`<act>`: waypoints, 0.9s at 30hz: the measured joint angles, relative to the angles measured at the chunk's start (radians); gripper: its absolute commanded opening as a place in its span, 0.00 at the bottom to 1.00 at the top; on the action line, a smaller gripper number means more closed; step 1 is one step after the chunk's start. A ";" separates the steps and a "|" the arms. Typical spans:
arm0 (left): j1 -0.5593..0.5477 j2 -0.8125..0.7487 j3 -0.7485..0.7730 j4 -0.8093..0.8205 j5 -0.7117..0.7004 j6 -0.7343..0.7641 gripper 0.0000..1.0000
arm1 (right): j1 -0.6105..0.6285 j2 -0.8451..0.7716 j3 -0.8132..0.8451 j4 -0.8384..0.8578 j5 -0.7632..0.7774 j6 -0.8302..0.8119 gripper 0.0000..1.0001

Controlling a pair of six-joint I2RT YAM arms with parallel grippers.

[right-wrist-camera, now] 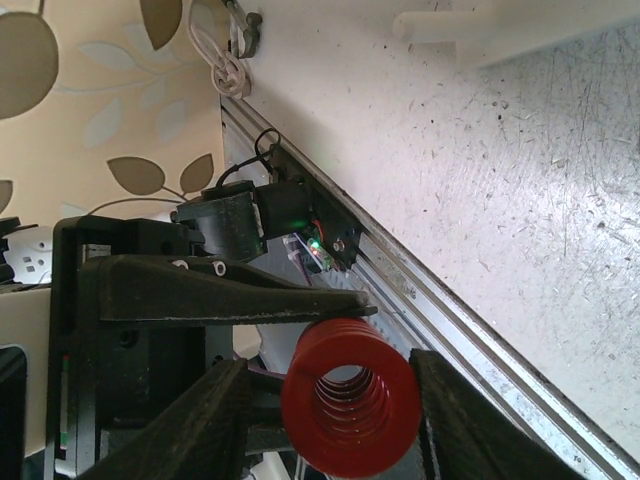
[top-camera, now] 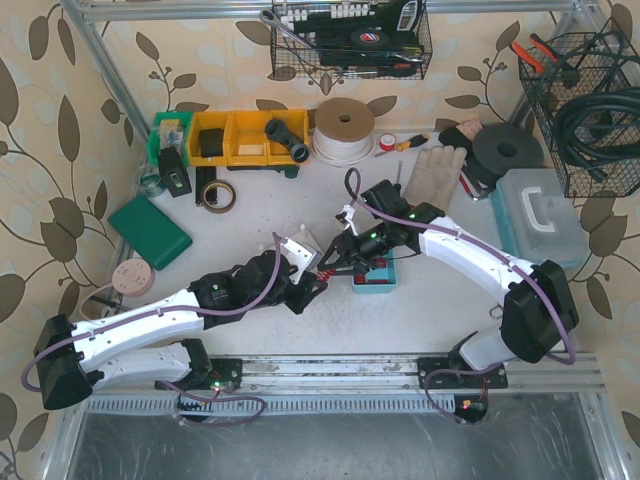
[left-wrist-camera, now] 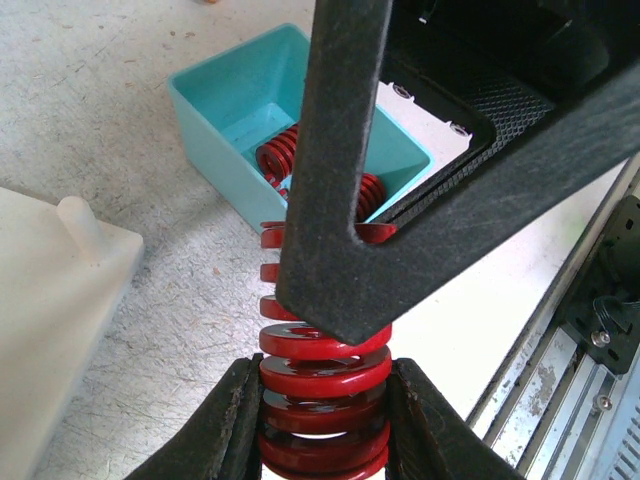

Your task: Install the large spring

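my left gripper (left-wrist-camera: 325,405) is closed tight on the large spring (left-wrist-camera: 325,372), pads pinching the coils at one end. it holds the spring off the tabletop, about mid-table and a little toward the near edge. the spring sits between the white block (top-camera: 298,250) and the teal bin (left-wrist-camera: 215,130), touching neither.

my right gripper (right-wrist-camera: 335,370) straddles the spring's other end at a middling width. in its own wrist view one pad looks about touching the coils and the other shows a sliver of gap, so i judge it not yet clamped. from the left wrist, one of its black fingers (left-wrist-camera: 330,150) crosses in front of the spring.

so the pick is done: the spring is out of the bin, where other red springs (left-wrist-camera: 280,155) lie. the install is not. the peg (left-wrist-camera: 80,225) on the white block stands bare, just to one side of the spring.

what i judge is left: settle which hand carries it, line the open coil end over the peg, and push it down until it seats. the risk is the spring twisting between two grips.
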 measured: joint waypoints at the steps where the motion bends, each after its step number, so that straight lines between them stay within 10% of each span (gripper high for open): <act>1: 0.000 0.000 0.000 0.000 0.000 0.000 0.00 | 0.000 0.000 0.000 0.000 0.000 -0.002 0.43; 16: 0.000 0.000 0.002 -0.002 -0.010 -0.001 0.01 | -0.001 0.000 0.000 -0.007 0.013 -0.011 0.00; 21: -0.006 0.004 0.011 -0.017 -0.043 -0.006 0.69 | 0.000 0.000 0.000 -0.002 0.022 -0.027 0.00; 27: -0.006 -0.071 0.001 -0.044 -0.147 -0.056 0.80 | 0.002 -0.003 0.048 -0.059 0.170 -0.080 0.00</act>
